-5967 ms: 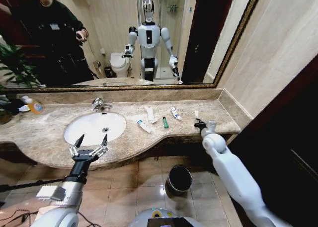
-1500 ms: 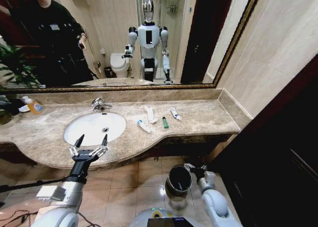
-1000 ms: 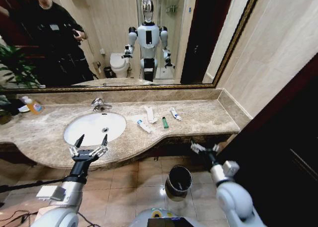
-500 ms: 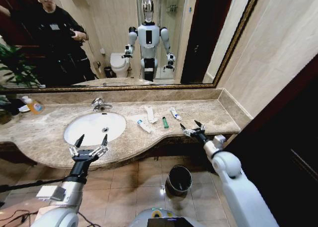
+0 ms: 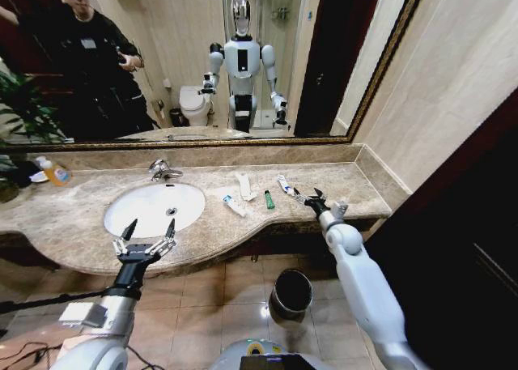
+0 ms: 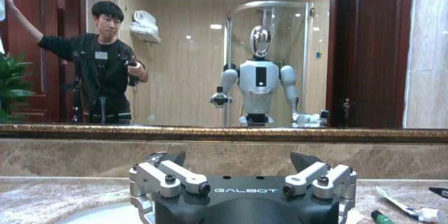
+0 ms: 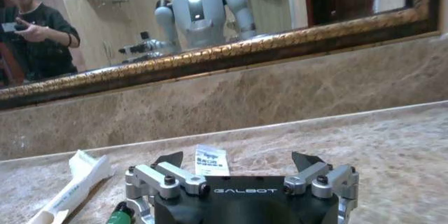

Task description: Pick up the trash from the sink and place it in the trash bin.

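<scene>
The trash is lying on the beige marble worktop (image 5: pixel 73 216), to the right of the sink (image 5: pixel 154 208), not inside the basin. In the head view, a flat white packet (image 5: pixel 244 185) is lying farthest back, a small white tube with blue print (image 5: pixel 234 206) is lying nearer the front edge, a dark-green tube (image 5: pixel 269 199) is lying just to the right of it, and another white tube (image 5: pixel 284 185) is lying further right. The right gripper (image 5: pixel 306 196) is hovering low over the worktop, just beside this last white tube, with its two fingers spread apart and pinching nothing. The left gripper (image 5: pixel 147 228) is hanging in front of the worktop edge, before the sink, with its fingers also spread wide and empty. The trash bin (image 5: pixel 292 293) is standing on the tiled floor below the worktop, near the right arm. A clear bottle of orange liquid (image 5: pixel 55 172) is standing at the far left of the worktop.

In the left wrist view, the left gripper (image 6: pixel 238 160) is facing the mirror with its fingers open, and a white tube (image 6: pixel 404 206) and the tip of the dark-green tube (image 6: pixel 382 217) are showing at one side on the marble.

In the right wrist view, the right gripper (image 7: pixel 238 159) is standing open over the marble; the last white tube is lying just beyond it between the fingers, while the flat white packet and the dark-green tube (image 7: pixel 120 216) are lying at its side.
</scene>
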Controlling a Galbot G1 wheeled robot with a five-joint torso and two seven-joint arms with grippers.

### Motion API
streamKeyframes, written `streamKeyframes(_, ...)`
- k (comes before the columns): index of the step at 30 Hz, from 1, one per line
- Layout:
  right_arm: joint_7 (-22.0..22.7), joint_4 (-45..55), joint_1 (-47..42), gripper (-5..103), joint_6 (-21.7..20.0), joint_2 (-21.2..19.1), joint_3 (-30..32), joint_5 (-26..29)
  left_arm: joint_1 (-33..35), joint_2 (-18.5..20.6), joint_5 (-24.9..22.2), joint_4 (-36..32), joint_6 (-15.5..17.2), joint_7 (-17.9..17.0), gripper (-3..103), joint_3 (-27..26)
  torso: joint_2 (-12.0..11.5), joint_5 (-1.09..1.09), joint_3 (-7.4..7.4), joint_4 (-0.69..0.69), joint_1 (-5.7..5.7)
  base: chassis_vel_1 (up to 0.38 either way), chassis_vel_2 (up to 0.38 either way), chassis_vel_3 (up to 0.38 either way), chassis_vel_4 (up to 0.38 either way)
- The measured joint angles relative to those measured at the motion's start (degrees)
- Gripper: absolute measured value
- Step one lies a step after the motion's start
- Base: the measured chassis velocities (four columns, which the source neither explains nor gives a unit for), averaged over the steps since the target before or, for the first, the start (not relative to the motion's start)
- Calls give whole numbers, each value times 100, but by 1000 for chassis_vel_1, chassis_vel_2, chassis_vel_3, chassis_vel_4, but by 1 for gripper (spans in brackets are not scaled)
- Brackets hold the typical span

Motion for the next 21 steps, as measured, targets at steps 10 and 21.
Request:
streamKeyframes(10,-47,-638,308,100,29,105,-216,-324,0,0,0,0,0,0,100,0,0,-1,0,0,-1,0,0,0,0)
streamKeyframes(21,-106,-882,373,97,76,180,-252,-432,0,0,0,0,0,0,100,0,0,-1,0,-1,-1,0,0,0,0)
